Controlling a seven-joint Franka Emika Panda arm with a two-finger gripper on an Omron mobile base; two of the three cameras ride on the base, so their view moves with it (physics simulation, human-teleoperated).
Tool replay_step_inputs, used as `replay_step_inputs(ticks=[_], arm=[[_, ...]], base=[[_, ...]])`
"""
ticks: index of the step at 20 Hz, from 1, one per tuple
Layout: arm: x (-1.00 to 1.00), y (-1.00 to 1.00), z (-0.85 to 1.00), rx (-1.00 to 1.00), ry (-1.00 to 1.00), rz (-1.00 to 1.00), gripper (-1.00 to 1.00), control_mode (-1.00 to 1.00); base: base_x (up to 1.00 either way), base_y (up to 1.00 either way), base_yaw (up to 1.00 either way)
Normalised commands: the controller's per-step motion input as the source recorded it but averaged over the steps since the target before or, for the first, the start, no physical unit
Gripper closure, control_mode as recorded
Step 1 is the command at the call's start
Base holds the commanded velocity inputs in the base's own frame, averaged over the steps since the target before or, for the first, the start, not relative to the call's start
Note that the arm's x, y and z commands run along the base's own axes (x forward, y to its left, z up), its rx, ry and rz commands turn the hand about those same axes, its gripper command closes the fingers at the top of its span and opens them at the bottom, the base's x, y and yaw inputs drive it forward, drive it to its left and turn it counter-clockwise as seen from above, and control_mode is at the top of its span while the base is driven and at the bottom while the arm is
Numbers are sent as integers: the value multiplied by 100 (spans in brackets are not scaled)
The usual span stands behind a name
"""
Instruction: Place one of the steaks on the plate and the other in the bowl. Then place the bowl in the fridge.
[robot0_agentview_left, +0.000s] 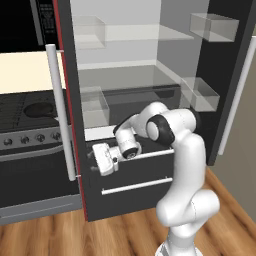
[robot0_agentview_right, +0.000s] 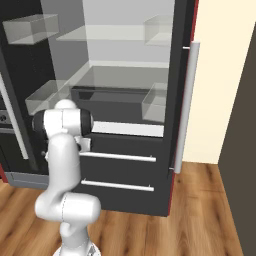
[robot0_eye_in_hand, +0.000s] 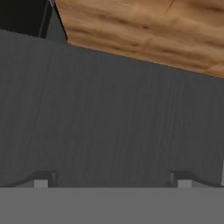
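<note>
1. Presently: fridge (robot0_agentview_left: 150, 75) stands w/ both doors swung wide; glass shelves and door bins visible, lower drawers shut.
2. Claw (robot0_eye_in_hand: 112, 181) is spread wide, tips far apart, holding nothing; hand view looks along a dark grey panel w/ wood floor (robot0_eye_in_hand: 153, 35) beyond. In left base view the claw (robot0_agentview_left: 95, 161) sits low, just beside the left door's (robot0_agentview_left: 75, 125) inner face, near upper drawer (robot0_agentview_left: 150, 165) level.
3. Task things: no steak, plate or bowl can be made out on any shelf or elsewhere, so their positions can't be told.
4. Progress (judgement): fridge opened; whether steaks are sorted is not shown; bowl not seen inside, so its placement likely remains.
5. Edges/room: left door edge and drawer handles (robot0_agentview_right: 117, 157) crowd the claw; stove (robot0_agentview_left: 30, 130) lies beyond the door. Open floor lies behind the base.
</note>
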Motion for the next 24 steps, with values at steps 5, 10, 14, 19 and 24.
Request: replay_step_inputs(ticks=[5, 10, 14, 19, 24], arm=[[-13, -18, 9, -12, -9, 0, -100, -100], [-34, -99, 34, -15, -20, 23, -100, -100], [-34, -96, 25, -21, -15, 18, -100, -100], [-28, -90, 6, -38, -25, 14, -100, -100], [-27, -80, 42, -45, -28, 24, -100, -100]], base=[[0, 0, 0], [0, 0, 0], [0, 0, 0], [0, 0, 0], [0, 0, 0]])
